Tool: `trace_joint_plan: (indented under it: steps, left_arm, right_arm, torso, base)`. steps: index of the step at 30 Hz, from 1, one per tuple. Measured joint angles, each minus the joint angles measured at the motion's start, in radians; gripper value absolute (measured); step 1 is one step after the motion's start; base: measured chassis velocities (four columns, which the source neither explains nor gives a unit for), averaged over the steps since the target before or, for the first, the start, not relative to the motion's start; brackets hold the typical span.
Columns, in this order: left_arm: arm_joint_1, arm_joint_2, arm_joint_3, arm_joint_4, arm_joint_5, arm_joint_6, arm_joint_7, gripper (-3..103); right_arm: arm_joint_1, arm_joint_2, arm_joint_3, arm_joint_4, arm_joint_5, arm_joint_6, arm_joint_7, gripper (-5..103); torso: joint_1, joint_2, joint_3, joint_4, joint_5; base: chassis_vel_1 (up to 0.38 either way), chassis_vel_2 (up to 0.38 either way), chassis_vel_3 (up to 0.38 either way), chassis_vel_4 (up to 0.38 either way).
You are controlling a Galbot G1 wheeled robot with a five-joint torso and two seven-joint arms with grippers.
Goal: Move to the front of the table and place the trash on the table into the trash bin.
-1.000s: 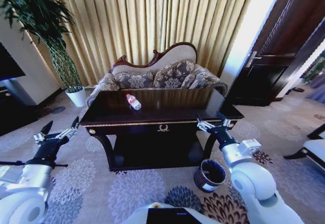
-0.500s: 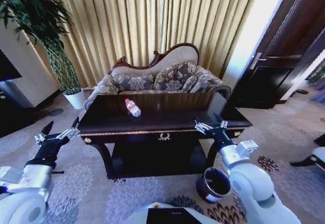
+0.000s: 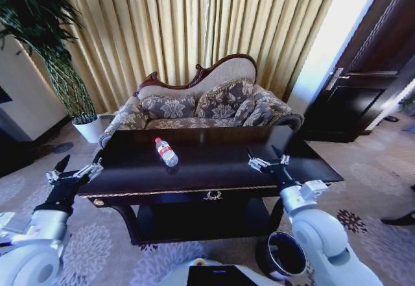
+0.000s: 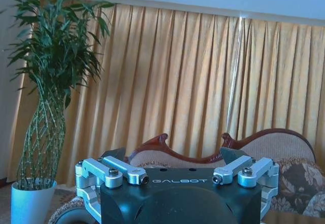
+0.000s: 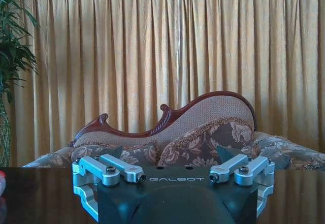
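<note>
Both claws are hanging spread wide and holding nothing: the left claw (image 3: 76,169) is hovering off the left front corner of the worktop (image 3: 214,169), and the right claw (image 3: 267,161) is hovering over the worktop's right front part, touching nothing as far as can be seen. On the floor by the robot's right arm, the bin (image 3: 283,255) is standing upright with its dark inside showing nothing that can be made out. A clear bottle (image 3: 165,152) with a red label is lying on its side on the worktop, left of centre, well apart from either claw. Behind the worktop a sofa (image 3: 201,101) is sitting against gold curtains (image 3: 194,26).
</note>
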Motion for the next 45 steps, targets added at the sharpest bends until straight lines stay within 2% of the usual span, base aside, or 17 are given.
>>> trace_joint_plan:
  steps: [4, 5, 6, 8, 12, 13, 15, 18, 19, 24, 25, 29, 30, 34, 35, 39, 45]
  left_arm:
    - [-0.034, 0.035, 0.031, 0.0, 0.006, -0.006, -0.061, 100]
    - [-0.063, 0.063, 0.047, 0.0, 0.002, -0.003, -0.1, 100]
    - [-0.143, 0.148, 0.104, 0.017, -0.025, 0.023, -0.218, 100]
    - [-0.156, 0.164, 0.114, 0.021, -0.032, 0.03, -0.236, 100]
    - [-0.237, 0.3, 0.168, 0.075, -0.095, 0.061, -0.294, 100]
    - [-0.237, 0.3, 0.168, 0.075, -0.095, 0.061, -0.294, 100]
    - [-0.271, 0.359, 0.179, 0.101, -0.146, 0.08, -0.315, 100]
    - [-0.348, 0.444, 0.203, 0.114, -0.282, 0.151, -0.422, 100]
    - [-0.348, 0.444, 0.203, 0.114, -0.282, 0.151, -0.422, 100]
    - [-0.481, 0.539, 0.311, 0.107, -0.459, 0.243, -0.629, 100]
    - [-0.481, 0.539, 0.311, 0.107, -0.459, 0.243, -0.629, 100]
    - [-0.585, 0.601, 0.428, 0.098, -0.522, 0.297, -0.743, 100]
    - [-0.585, 0.601, 0.428, 0.098, -0.522, 0.297, -0.743, 100]
    - [-0.818, 0.645, 0.663, 0.104, -0.624, 0.329, -0.888, 100]
    - [-0.818, 0.645, 0.663, 0.104, -0.624, 0.329, -0.888, 100]
    - [-0.966, 0.653, 0.838, 0.155, -0.655, 0.343, -0.945, 100]
    - [-1.079, 0.648, 0.983, 0.201, -0.687, 0.36, -1.01, 100]
  right_arm:
    - [-0.003, 0.001, -0.003, -0.006, 0.001, 0.0, 0.0, 100]
    - [-0.003, 0.001, -0.004, -0.012, 0.0, 0.002, 0.001, 100]
    - [-0.003, 0.0, -0.004, -0.021, 0.0, 0.005, 0.002, 100]
    - [-0.004, 0.0, -0.004, -0.022, 0.001, 0.006, 0.002, 100]
    - [-0.019, 0.002, 0.003, -0.027, 0.004, 0.006, 0.004, 100]
    - [-0.019, 0.002, 0.003, -0.027, 0.004, 0.006, 0.004, 100]
    - [-0.026, 0.005, 0.005, -0.032, 0.01, 0.007, 0.005, 100]
    - [-0.023, 0.006, 0.003, -0.046, 0.017, 0.007, 0.007, 100]
    - [-0.023, 0.006, 0.003, -0.046, 0.017, 0.007, 0.007, 100]
    - [-0.009, 0.006, -0.009, -0.08, 0.017, 0.007, 0.007, 100]
    - [-0.009, 0.006, -0.009, -0.08, 0.017, 0.007, 0.007, 100]
    - [-0.001, 0.005, -0.01, -0.097, 0.019, 0.006, 0.007, 100]
    - [-0.001, 0.005, -0.01, -0.097, 0.019, 0.006, 0.007, 100]
    - [0.009, 0.006, -0.007, -0.112, 0.027, 0.006, 0.007, 100]
    - [0.009, 0.006, -0.007, -0.112, 0.027, 0.006, 0.007, 100]
    - [0.019, 0.007, 0.0, -0.129, 0.035, 0.006, 0.008, 100]
    - [0.04, 0.01, 0.0, -0.151, 0.043, 0.006, 0.008, 100]
  torso:
    - [0.0, 0.0, 0.0, 0.0001, 0.0]
    - [0.0, 0.0, 0.0, 0.0, 0.0002]
    - [0.001, 0.0, 0.0, -0.0003, -0.0003]
    - [0.001, 0.0, 0.0, -0.0005, -0.0002]
    - [0.001, 0.0, 0.0, -0.0001, -0.0003]
    - [0.001, 0.0, 0.0, -0.0001, -0.0003]
    - [0.001, 0.0, 0.0, -0.0002, 0.0]
    - [0.001, 0.0, 0.0, -0.0002, -0.0001]
    - [0.001, 0.0, 0.0, -0.0002, -0.0001]
    - [0.001, 0.0, 0.0, -0.0002, 0.0]
    - [0.001, 0.0, 0.0, -0.0002, 0.0]
    - [0.001, 0.0, 0.0, 0.0, 0.0]
    - [0.001, 0.0, 0.0, 0.0, 0.0]
    - [0.001, 0.0, 0.0, -0.0004, 0.0001]
    - [0.001, 0.0, 0.0, -0.0004, 0.0001]
    - [0.001, 0.0, 0.0, -0.0002, 0.0001]
    - [0.001, 0.0, 0.0, 0.0001, -0.0001]
  base:
    - [0.0, 0.0, 0.0, 0.0]
    - [0.0, 0.0, 0.0, 0.0]
    - [0.0, 0.0, 0.0, 0.0]
    - [0.0, 0.0, 0.0, 0.0]
    - [0.0, 0.0, 0.0, 0.0]
    - [0.0, 0.0, 0.0, 0.0]
    - [0.0, 0.0, 0.0, 0.0]
    - [0.0, 0.0, 0.0, 0.0]
    - [0.0, 0.0, 0.0, 0.0]
    - [0.0, 0.0, 0.0, 0.0]
    - [0.0, 0.0, 0.0, 0.0]
    - [0.0, 0.0, 0.0, 0.0]
    - [0.0, 0.0, 0.0, 0.0]
    - [0.0, 0.0, 0.0, 0.0]
    - [0.0, 0.0, 0.0, 0.0]
    - [0.0, 0.0, 0.0, 0.0]
    - [0.0, 0.0, 0.0, 0.0]
